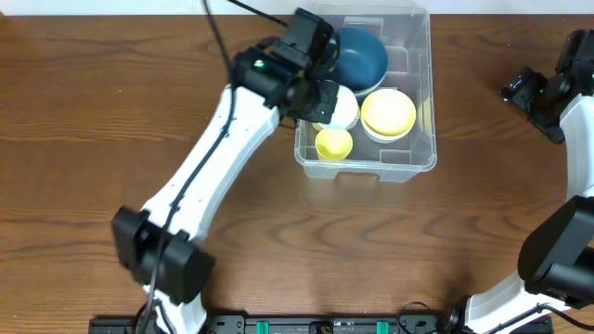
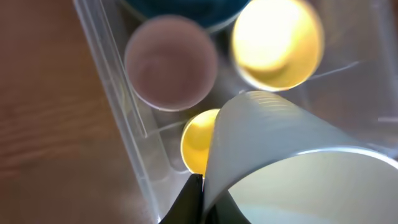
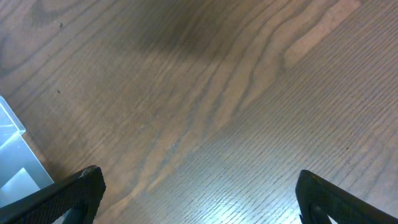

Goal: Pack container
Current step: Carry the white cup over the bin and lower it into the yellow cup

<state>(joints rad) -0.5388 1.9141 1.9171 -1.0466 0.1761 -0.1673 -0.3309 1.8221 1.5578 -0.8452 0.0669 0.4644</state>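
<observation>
The clear plastic container (image 1: 419,158) stands at the back middle of the table. In it are a blue bowl (image 1: 362,54), a yellow bowl (image 1: 388,113) and a small yellow cup (image 1: 334,143). My left gripper (image 1: 320,97) is over the container's left side, shut on the rim of a white cup (image 1: 342,109). In the left wrist view its jaws (image 2: 200,198) pinch the white cup (image 2: 292,155) above the small yellow cup (image 2: 196,140), with a pink cup (image 2: 169,62) and the yellow bowl (image 2: 277,40) beyond. My right gripper (image 1: 531,91) is open and empty over bare table (image 3: 199,199).
The container's left wall (image 2: 118,118) runs close beside my left jaws. A corner of the container (image 3: 12,155) shows at the left edge of the right wrist view. Brown wooden table (image 1: 93,111) surrounds the container.
</observation>
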